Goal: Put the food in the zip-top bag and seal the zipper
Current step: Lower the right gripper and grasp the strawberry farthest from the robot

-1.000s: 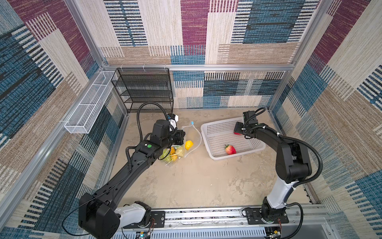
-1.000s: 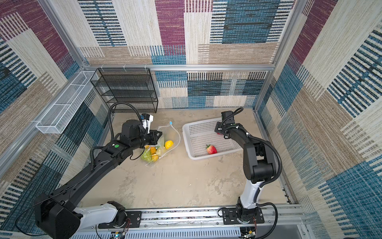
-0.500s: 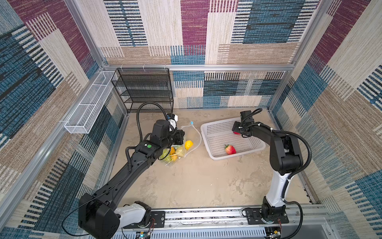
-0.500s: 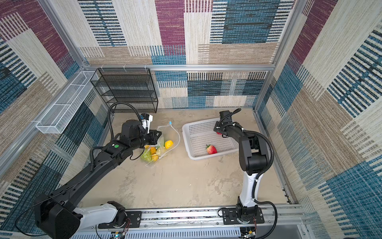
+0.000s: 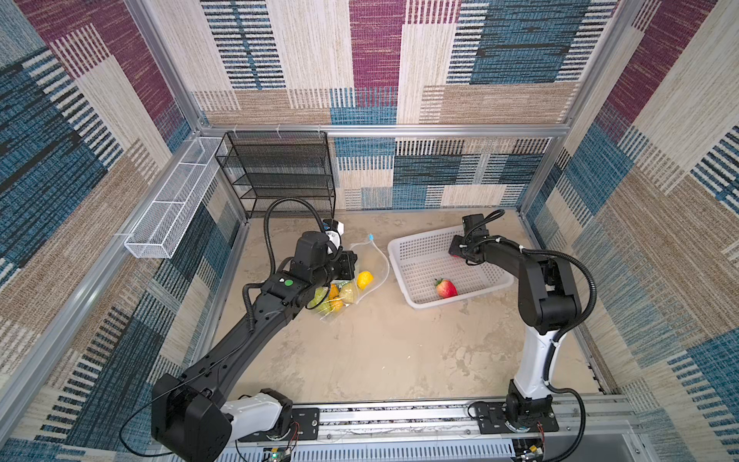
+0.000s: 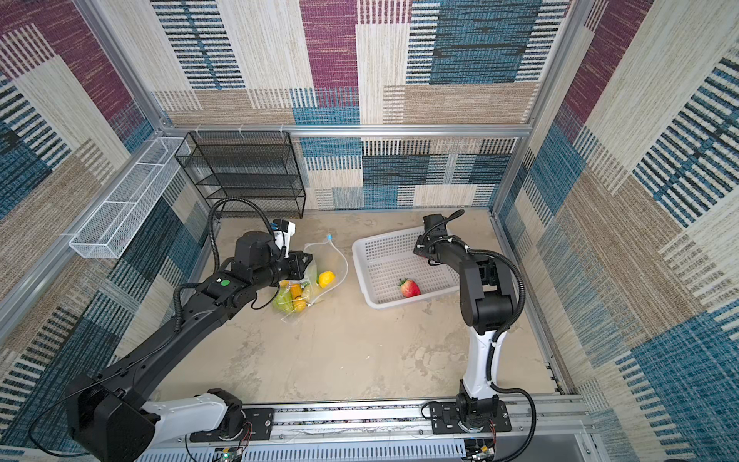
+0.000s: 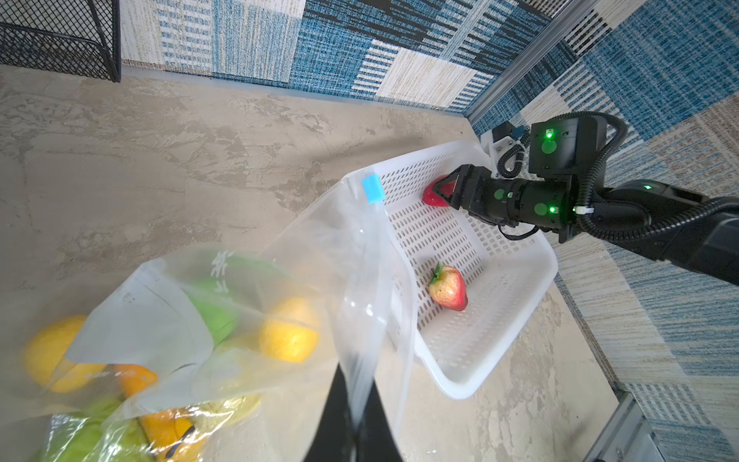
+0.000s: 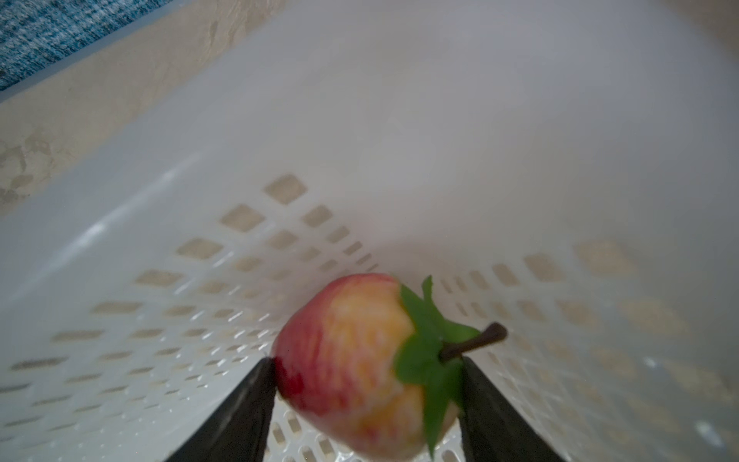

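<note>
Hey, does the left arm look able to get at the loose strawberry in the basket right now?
Probably not yet. The left arm has its jaws shut on the bag, holding it up, so it would have to let go first. The strawberry itself lies uncovered in the basket.

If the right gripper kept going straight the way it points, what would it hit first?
The red-and-yellow toy strawberry between the right gripper's fingers; just behind, probably the white perforated plastic basket's wall.
</note>
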